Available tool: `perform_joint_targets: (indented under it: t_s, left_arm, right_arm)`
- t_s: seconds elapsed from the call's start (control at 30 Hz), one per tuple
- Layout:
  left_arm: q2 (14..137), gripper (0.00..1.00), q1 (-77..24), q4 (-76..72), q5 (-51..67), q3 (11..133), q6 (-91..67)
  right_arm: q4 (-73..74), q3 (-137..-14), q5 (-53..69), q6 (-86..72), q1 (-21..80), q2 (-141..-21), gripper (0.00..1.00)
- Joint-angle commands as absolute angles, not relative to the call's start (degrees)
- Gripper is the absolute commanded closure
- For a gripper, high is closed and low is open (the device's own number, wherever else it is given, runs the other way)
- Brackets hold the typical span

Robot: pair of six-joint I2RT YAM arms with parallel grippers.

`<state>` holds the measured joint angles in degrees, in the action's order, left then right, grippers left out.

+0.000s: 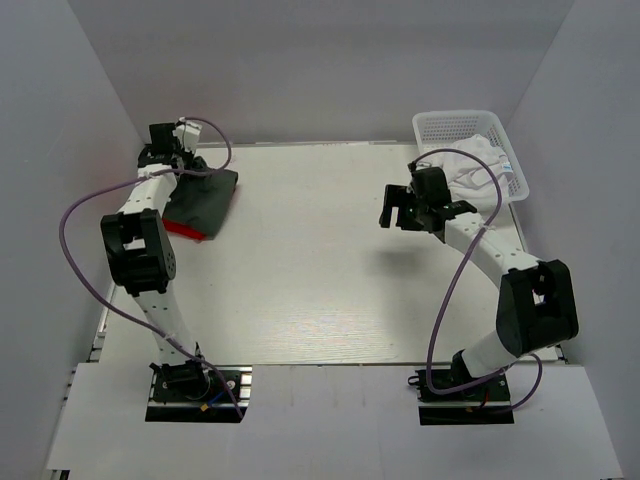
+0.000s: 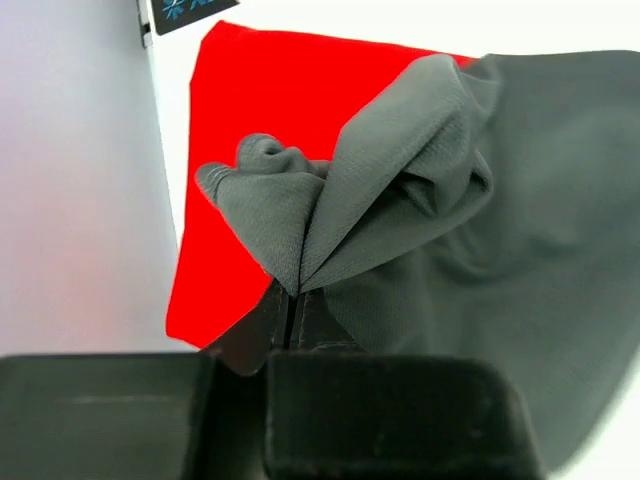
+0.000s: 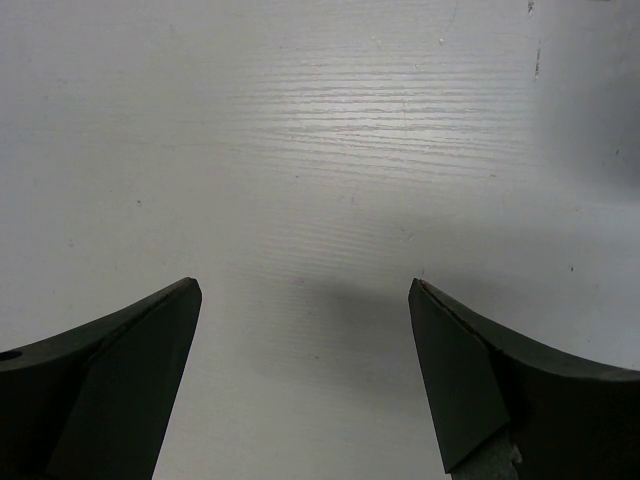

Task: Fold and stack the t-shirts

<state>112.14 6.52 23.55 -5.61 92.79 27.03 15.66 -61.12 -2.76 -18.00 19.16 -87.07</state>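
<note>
The dark grey t-shirt [image 1: 207,194] lies folded at the table's far left on top of the bright red t-shirt [image 1: 183,229], whose edge peeks out below it. My left gripper [image 1: 183,160] is shut on a bunched corner of the grey shirt [image 2: 400,200], with the red shirt [image 2: 270,90] spread beneath. The white t-shirt [image 1: 470,165] lies crumpled in the white mesh basket [image 1: 450,124] at the far right. My right gripper [image 1: 392,210] is open and empty, hovering above bare table [image 3: 320,150] just left of the basket.
White walls enclose the table on the left, back and right. Purple cables loop off both arms. A dark label [image 2: 185,12] sits at the table's edge beyond the red shirt.
</note>
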Motion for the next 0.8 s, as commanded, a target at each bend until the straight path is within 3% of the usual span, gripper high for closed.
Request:
perform_joint_targets:
  t_s: [0.0, 0.13, 0.17, 0.23, 0.27, 0.3, 0.33, 0.63, 0.77]
  left_arm:
    - [114.2, 1.00, 8.6, 23.3, -7.2, 99.1, 27.2]
    - [119.3, 1.00, 10.5, 22.2, -9.8, 103.0, 27.2]
    - [120.2, 0.95, 11.0, 22.1, -13.5, 104.4, 25.9]
    - [122.8, 0.70, 11.5, 21.6, -16.8, 106.0, 22.7]
    - [123.4, 0.40, 11.5, 22.1, -18.7, 107.4, 21.8]
    - [123.4, 0.27, 12.1, 22.1, -19.2, 107.4, 21.1]
    - [124.1, 0.01, 12.1, 22.1, -19.9, 108.0, 19.1]
    - [121.3, 0.01, 12.1, 28.8, -16.8, 111.7, 10.5]
    - [116.0, 0.01, 10.9, 27.9, -9.9, 105.5, 11.8]
  right_arm:
    - [16.9, -64.3, -4.0, -18.5, 19.2, -87.5, 0.10]
    - [17.9, -65.6, -3.9, -18.0, 19.0, -88.7, 0.10]
    - [18.6, -66.5, -3.4, -18.0, 19.1, -89.6, 0.10]
    - [19.6, -67.4, -2.9, -17.8, 19.2, -90.2, 0.10]
    - [20.5, -68.0, -2.7, -17.8, 19.1, -90.8, 0.10]
    - [20.7, -68.2, -2.7, -17.8, 19.2, -90.9, 0.10]
    - [20.7, -68.3, -2.6, -17.8, 19.1, -91.1, 0.10]
    - [19.3, -66.5, -1.5, -18.1, 19.2, -88.3, 0.10]
    - [17.9, -64.3, -0.6, -18.5, 19.2, -86.5, 0.10]
